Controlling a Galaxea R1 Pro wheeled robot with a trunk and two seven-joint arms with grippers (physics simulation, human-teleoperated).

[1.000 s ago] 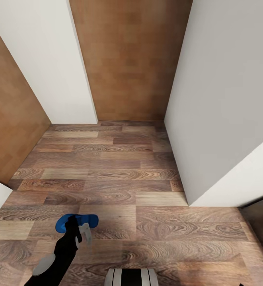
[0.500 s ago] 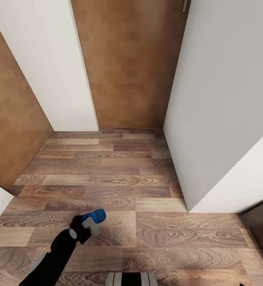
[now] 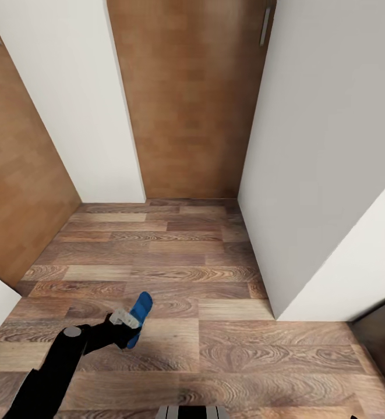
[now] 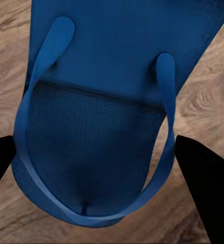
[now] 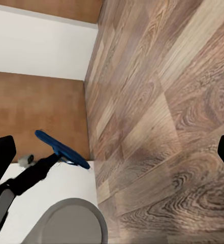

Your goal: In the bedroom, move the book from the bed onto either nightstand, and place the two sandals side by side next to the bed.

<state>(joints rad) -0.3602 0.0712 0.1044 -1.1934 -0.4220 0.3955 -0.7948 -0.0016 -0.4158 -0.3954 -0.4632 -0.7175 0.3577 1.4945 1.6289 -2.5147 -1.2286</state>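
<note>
Wood-plank flooring (image 3: 175, 273) takes up most of what's in front of me, brown boards with heavy grain, boxed in by plain white walls (image 3: 320, 163) and a couple of light wooden doors (image 3: 192, 99), so the robot looks to be in a hallway-ish corner and not beside any bed right now. No bed or nightstand around from where I'm standing, so I'd guess this is the carrying leg of the sandal job.

Next down in size: the black left arm (image 3: 58, 366) reaching out low over the floor. At its end the left gripper (image 3: 125, 326) is pinching one bright blue flip-flop sandal (image 3: 138, 311) by its edge, and the sandal hangs tilted, clear of the boards. From the wrist camera you're looking straight at the sandal (image 4: 106, 117), thin blue straps facing the lens, black fingers (image 4: 205, 188) hugging either side.

The right gripper (image 5: 114, 152) is empty with its fingers spread wide over bare floor.

How I'd play it: keep that left pinch firm and the arm tucked steady while the base rolls, since a thin floppy sole held by the edge could swing or slip on a sharp turn. Mind the white wall corner on the right when turning. Once at the bed, lower it flat, sole down, and leave room alongside for its partner.
</note>
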